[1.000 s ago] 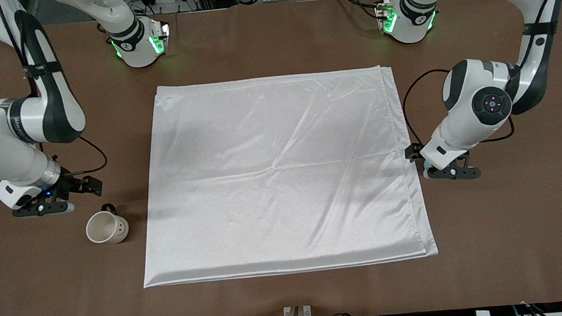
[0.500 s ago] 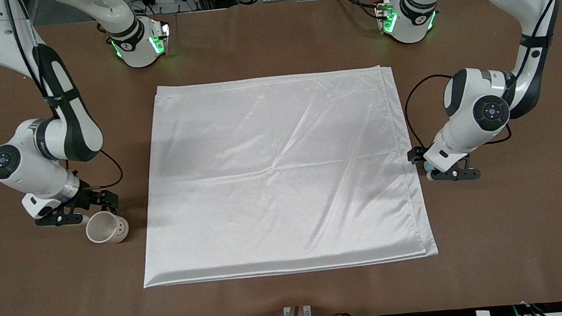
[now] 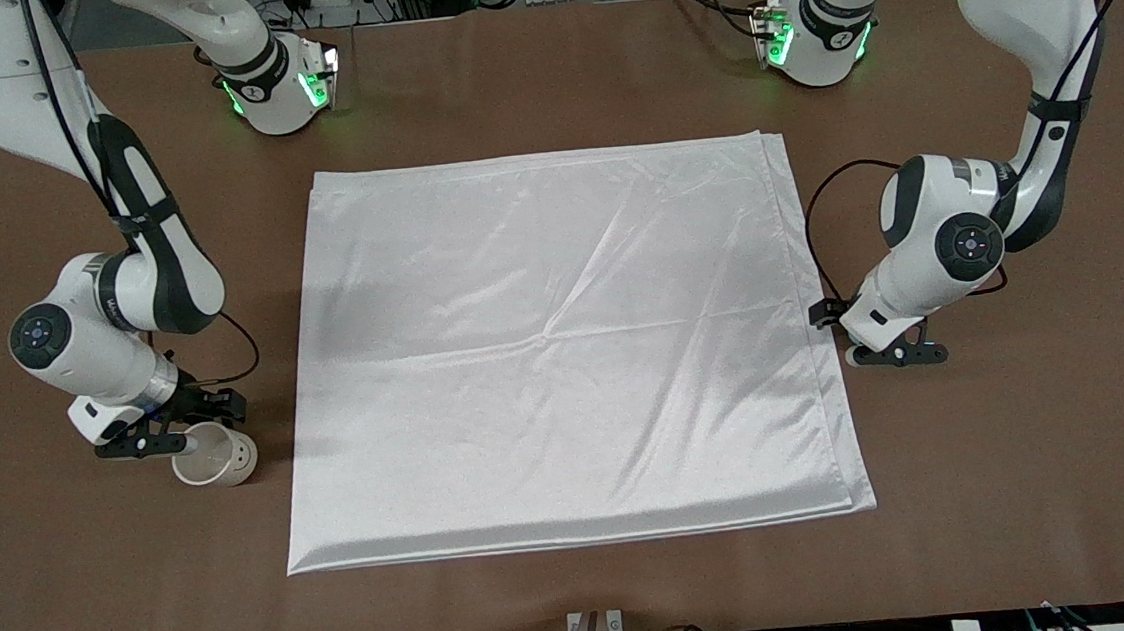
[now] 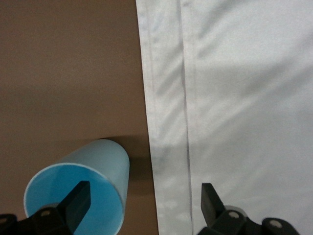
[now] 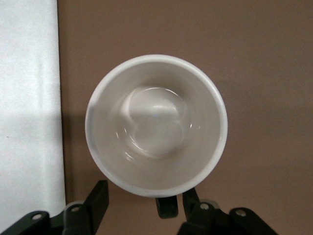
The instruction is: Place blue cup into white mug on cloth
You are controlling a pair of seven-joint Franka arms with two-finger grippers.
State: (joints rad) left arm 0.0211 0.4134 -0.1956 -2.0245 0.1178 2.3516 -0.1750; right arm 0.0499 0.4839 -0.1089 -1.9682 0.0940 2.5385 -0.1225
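Note:
The white mug stands upright on the bare table beside the cloth, toward the right arm's end. My right gripper hangs low over it, its jaws apart on either side of the mug's black handle, with a gap showing. The blue cup stands on the table by the cloth's edge at the left arm's end. My left gripper is open, with one finger inside the cup and the other over the cloth. In the front view the left gripper covers the cup.
The brown table runs around the cloth on every side. Both arm bases stand along the table edge farthest from the front camera. A cable loops by the left arm's wrist.
My right arm has swung in and down to the white mug, and its jaws have narrowed about the handle. My left gripper has shifted slightly toward the cloth.

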